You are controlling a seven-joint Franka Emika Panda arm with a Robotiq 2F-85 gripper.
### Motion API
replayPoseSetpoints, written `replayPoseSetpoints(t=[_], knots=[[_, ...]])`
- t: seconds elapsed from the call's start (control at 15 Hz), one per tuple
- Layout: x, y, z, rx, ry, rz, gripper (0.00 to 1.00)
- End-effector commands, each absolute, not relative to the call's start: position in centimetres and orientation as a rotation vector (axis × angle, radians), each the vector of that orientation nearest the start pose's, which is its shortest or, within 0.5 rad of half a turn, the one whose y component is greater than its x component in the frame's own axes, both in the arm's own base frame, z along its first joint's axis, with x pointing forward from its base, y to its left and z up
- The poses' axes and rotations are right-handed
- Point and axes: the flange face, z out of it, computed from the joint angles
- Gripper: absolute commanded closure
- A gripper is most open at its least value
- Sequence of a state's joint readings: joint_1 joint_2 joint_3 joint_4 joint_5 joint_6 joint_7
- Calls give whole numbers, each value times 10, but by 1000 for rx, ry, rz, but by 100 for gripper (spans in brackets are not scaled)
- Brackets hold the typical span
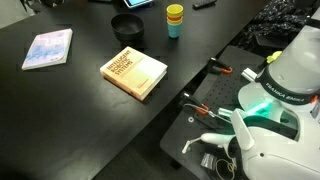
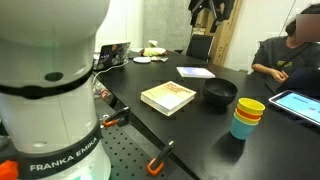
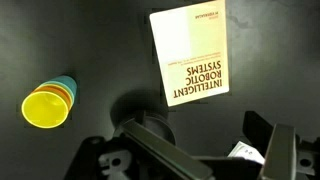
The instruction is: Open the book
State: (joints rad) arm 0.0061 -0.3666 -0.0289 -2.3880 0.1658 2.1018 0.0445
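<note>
The book (image 1: pixel 134 72) lies closed and flat on the black table, tan cover up with dark red lettering. It shows in both exterior views (image 2: pixel 168 97). In the wrist view the book (image 3: pixel 190 55) is at the top right with its title upside down. My gripper (image 3: pixel 200 150) fills the bottom of the wrist view. Its two dark fingers are spread wide with nothing between them. It hangs above the table, well apart from the book. I cannot make out the gripper in the first exterior view, but it shows near the top of the second.
A black bowl (image 1: pixel 127 27) and stacked yellow and teal cups (image 1: pixel 175 20) stand beyond the book. A thin pale booklet (image 1: pixel 47 48) lies further off. Orange-handled tools (image 2: pixel 160 160) lie near the robot base (image 2: pixel 50 100). A seated person (image 2: pixel 290 50) and a tablet (image 2: pixel 300 103) are at the table's far side.
</note>
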Motion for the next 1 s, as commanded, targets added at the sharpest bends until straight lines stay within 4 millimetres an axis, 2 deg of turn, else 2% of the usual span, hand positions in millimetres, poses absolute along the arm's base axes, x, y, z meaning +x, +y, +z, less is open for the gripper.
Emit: replayPoseSetpoints(t=[0.0, 0.53, 0.8, 0.93], knots=[[443, -3, 468, -2974, 214, -123, 0], [444, -3, 474, -2973, 213, -139, 0], [449, 6, 416, -2924, 271, -57, 0], [449, 14, 381, -2887, 309, -24, 0]])
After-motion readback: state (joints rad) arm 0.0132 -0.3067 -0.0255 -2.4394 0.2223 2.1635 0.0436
